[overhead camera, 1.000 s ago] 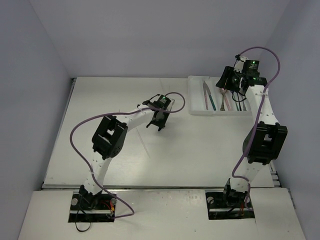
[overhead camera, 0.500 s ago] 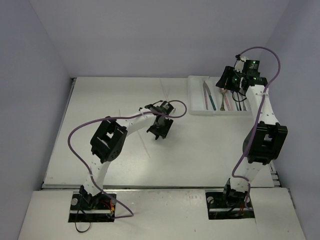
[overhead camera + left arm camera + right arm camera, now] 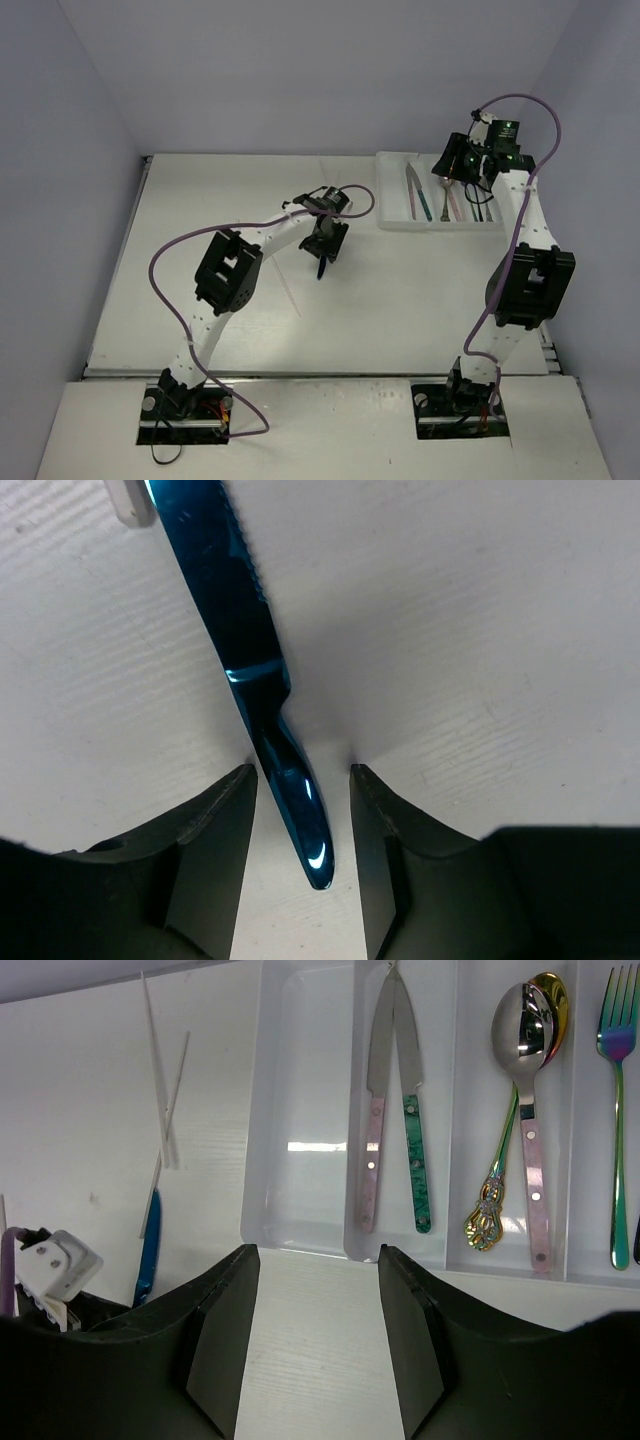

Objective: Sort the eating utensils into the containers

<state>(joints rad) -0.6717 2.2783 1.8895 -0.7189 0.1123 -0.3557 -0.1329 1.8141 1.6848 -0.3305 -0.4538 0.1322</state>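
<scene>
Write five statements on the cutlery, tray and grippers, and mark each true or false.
1. The blue knife lies on the table, outside the tray. True.
2. The right gripper holds a spoon. False: its jaws stand open and empty.
3. One tray compartment holds two knives. True.
4. The pale sticks lie in the tray. False: they lie on the table beside it.
5. The left gripper straddles the blue knife's handle. True.

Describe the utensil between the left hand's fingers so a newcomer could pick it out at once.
On the white table, left of the divided tray, sits the left hand. Its open fingers flank the handle of a glossy blue knife lying flat. It is solid blue, unlike the thin pale sticks nearby.
</scene>
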